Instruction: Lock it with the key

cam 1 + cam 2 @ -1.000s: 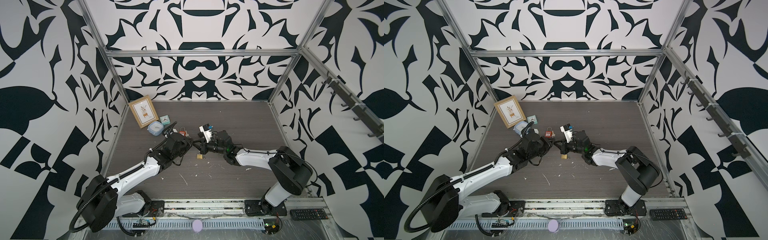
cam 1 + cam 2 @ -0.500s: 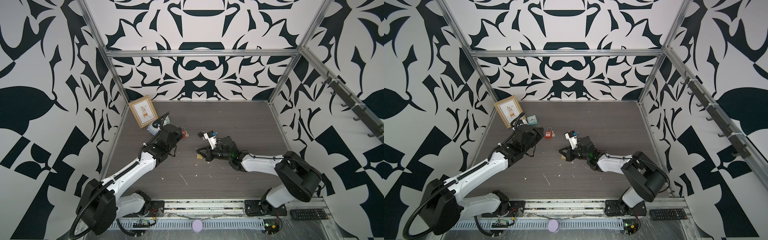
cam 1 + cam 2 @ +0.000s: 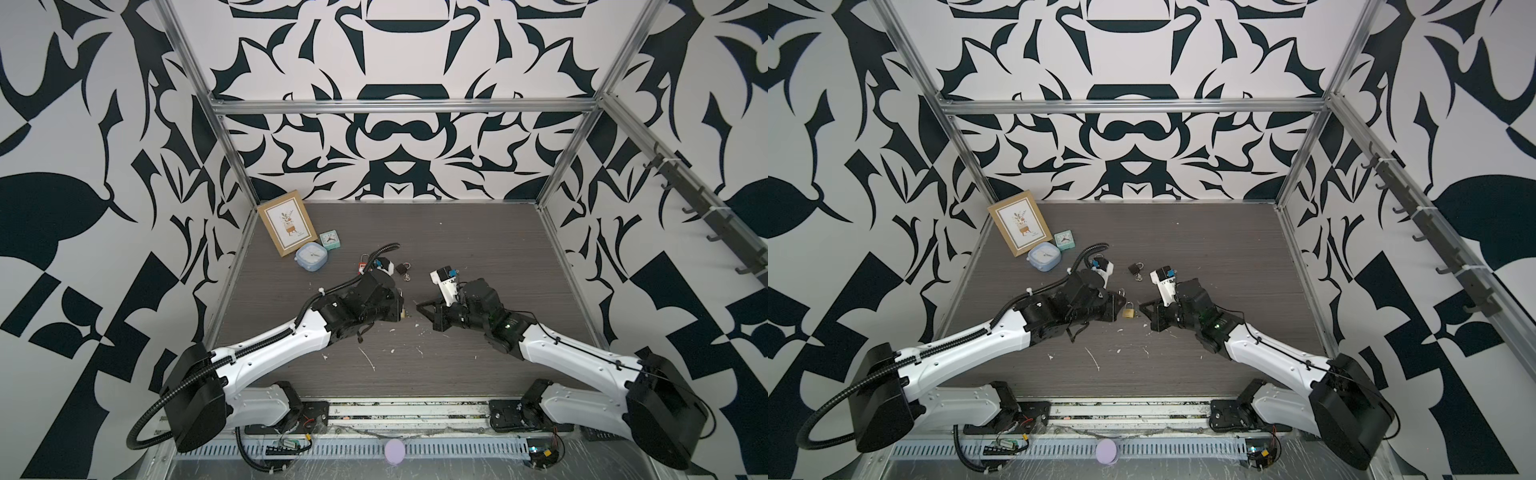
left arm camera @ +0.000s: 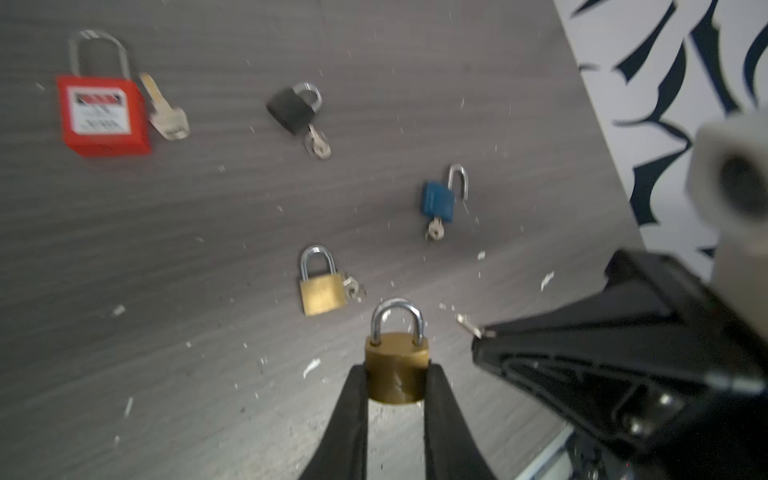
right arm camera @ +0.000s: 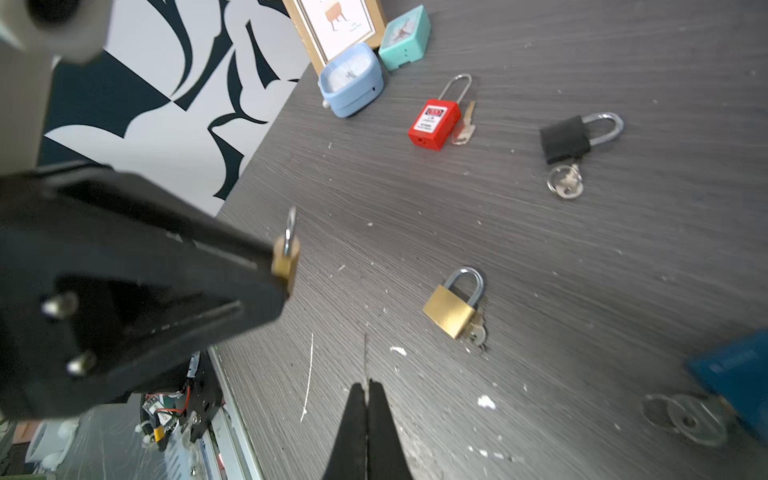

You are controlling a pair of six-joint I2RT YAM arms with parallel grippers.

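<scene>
Facing off: small round brass padlock (image 4: 397,353) is clamped in left gripper (image 4: 396,370); thin silver key (image 4: 468,325) is pinched in closed right gripper (image 5: 366,392), just beside. Padlock's underside likely faces into left gripper; key insertion may be blocked.

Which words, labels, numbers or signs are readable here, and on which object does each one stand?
No text here can be read.
Red padlock: white label with printed lines, too blurred to read.
Blue padlock: faint marking on the body, too blurred to read.
Picture frame: tiny line under the plant drawing, too small to read.
Blue clock and green clock: dials only, no numbers legible.
</scene>
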